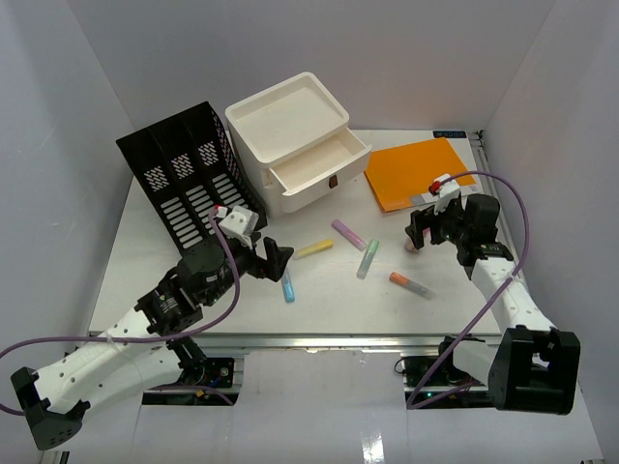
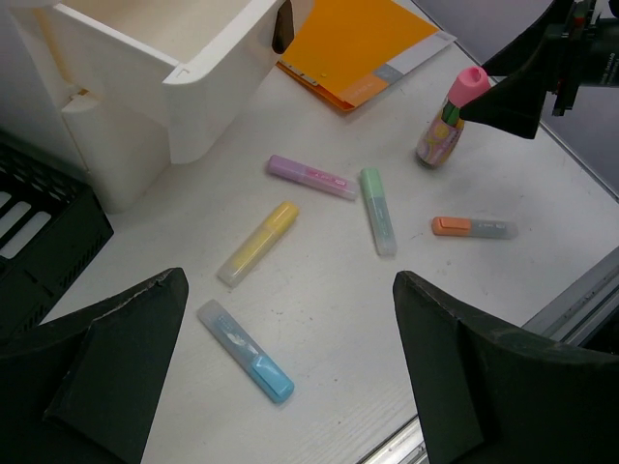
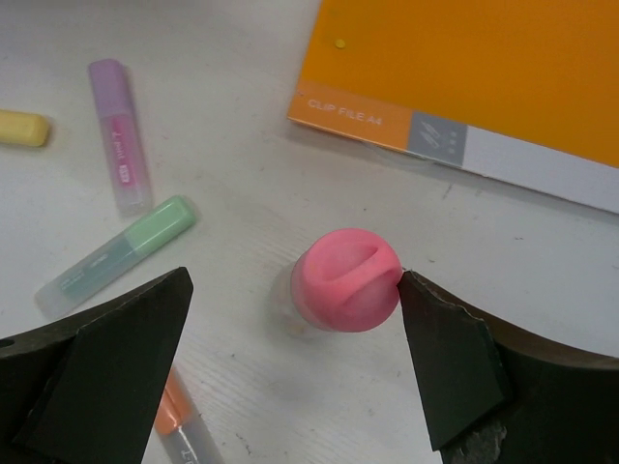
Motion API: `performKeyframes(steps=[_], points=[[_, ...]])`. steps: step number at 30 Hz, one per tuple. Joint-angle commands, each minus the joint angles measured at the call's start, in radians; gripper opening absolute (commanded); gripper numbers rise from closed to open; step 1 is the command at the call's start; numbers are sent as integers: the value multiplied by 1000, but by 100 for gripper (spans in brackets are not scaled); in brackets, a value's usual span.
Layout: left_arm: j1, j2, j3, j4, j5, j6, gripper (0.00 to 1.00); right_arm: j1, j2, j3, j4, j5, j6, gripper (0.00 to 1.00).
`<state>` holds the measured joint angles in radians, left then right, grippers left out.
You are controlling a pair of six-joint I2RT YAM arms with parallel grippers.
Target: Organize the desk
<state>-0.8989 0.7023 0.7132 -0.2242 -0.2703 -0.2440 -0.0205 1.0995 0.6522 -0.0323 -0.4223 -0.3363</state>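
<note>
On the white desk (image 1: 334,304) under both arms, the right gripper (image 1: 418,235) points mostly sideways, its jaws wide around a standing pink-topped bottle (image 3: 346,280). The bent left gripper (image 1: 273,259) hangs wide open above a blue marker (image 2: 247,351).

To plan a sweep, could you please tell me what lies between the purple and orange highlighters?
The green highlighter lies between them, seen best in the left wrist view.

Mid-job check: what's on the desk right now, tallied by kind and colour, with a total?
yellow highlighter: 1
purple highlighter: 1
green highlighter: 1
orange highlighter: 1
blue highlighter: 1
pink-capped upright container: 1
orange clip file: 1
white drawer box: 1
black file rack: 1
Total: 9
</note>
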Motion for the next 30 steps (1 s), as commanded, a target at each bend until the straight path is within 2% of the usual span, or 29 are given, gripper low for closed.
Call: performKeyframes(steps=[1,6,15,18,20,22,26,30], points=[[1,-9,-16,14,11,7,98,12,76,60,65,152,64,96],[1,-10,-20,21,22,7,98,19,112,70,64,147,74,100],[0,-3,-21,22,23,9,98,19,74,34,72,111,80,100],[2,0,-21,22,25,9,98,19,49,28,71,123,65,97],[1,0,-21,21,26,9,98,19,38,48,25,106,11,91],[1,1,-21,22,28,9,98,19,43,82,-43,86,-8,90],[1,2,-21,23,32,9,98,19,132,146,-149,73,126,95],[1,2,-23,24,29,9,98,19,271,198,-218,18,413,100]])
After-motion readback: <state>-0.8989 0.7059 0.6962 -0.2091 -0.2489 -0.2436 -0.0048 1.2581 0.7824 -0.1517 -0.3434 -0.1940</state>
